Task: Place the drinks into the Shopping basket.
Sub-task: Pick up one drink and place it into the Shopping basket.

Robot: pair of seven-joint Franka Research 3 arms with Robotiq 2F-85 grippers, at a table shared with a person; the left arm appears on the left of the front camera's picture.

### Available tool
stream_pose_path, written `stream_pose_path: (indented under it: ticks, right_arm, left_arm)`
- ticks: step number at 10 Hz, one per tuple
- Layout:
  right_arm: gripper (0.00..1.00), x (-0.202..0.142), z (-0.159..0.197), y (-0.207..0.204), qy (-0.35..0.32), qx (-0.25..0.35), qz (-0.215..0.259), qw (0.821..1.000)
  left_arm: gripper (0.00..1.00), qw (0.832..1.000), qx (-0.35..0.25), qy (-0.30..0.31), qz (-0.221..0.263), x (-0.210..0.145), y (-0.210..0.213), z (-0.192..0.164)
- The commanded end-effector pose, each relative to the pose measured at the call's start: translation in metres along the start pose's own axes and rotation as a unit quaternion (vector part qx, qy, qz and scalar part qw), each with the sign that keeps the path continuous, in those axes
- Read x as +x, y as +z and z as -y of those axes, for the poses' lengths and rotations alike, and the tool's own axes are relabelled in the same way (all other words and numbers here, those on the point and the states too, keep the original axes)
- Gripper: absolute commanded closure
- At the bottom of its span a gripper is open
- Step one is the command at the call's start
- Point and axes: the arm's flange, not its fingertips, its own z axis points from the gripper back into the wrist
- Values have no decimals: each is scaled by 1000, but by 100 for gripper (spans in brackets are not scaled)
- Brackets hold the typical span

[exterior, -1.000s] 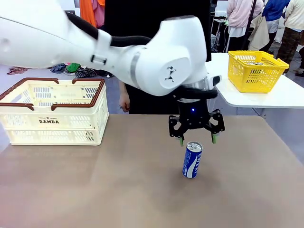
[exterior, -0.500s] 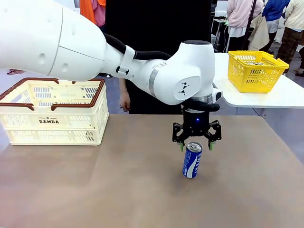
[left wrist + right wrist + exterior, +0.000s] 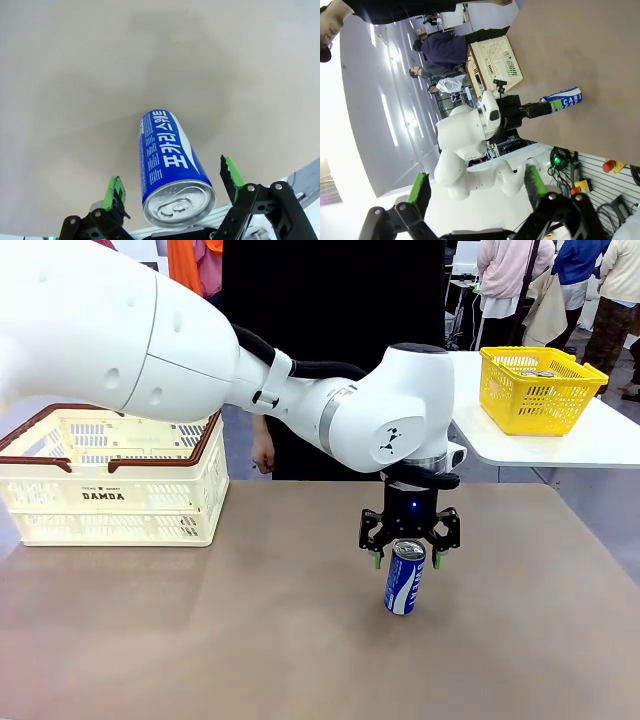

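Observation:
One of the drinks, a blue can [image 3: 403,590] with white markings and a silver top, stands upright on the brown table right of the middle. My left gripper [image 3: 407,559] hangs over it, open, with its green pads on either side of the can's top and a gap on each side. In the left wrist view the blue can [image 3: 169,160] rises between the two green fingertips [image 3: 231,172], untouched. The Shopping basket [image 3: 110,475], cream-white with a brown rim, stands at the table's far left. My right gripper [image 3: 477,187] is open and holds nothing, well away from the table.
A person in black stands at the far side, one hand [image 3: 262,455] hanging near the table edge. A smaller yellow basket [image 3: 540,388] sits on a separate white table [image 3: 590,445] at the back right. From the right wrist view, the blue can [image 3: 563,99] and Shopping basket [image 3: 495,60] lie far off.
My left gripper has come down and slightly left, from just above the can to straddling its top. Its jaws stayed open. The can has not moved.

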Motion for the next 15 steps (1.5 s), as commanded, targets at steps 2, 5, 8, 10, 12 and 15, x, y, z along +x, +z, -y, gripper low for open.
stream_pose_path:
  ticks: [2, 5, 8, 10, 12, 15]
  right_arm:
    - [0, -1, -5, 2, -4, 8, -1, 1000]
    - [0, -1, -5, 2, -4, 8, -1, 1000]
    - [0, -1, -5, 2, -4, 8, -1, 1000]
    - [0, -1, -5, 2, -4, 8, -1, 1000]
    - [0, -1, -5, 2, -4, 8, -1, 1000]
    - [0, -1, -5, 2, -4, 8, -1, 1000]
  left_arm:
    - [0, 999, 35, 14, 9, -2, -7, 4]
    - [100, 999, 41, 12, 22, -1, -9, 2]
    - [100, 999, 40, -1, 18, -1, -10, 6]
    - [100, 999, 38, -5, 16, -3, -9, 6]
    - [100, 1000, 18, -8, 16, -1, 15, -3]
    - [100, 997, 0, -63, 38, 16, 157, -73]
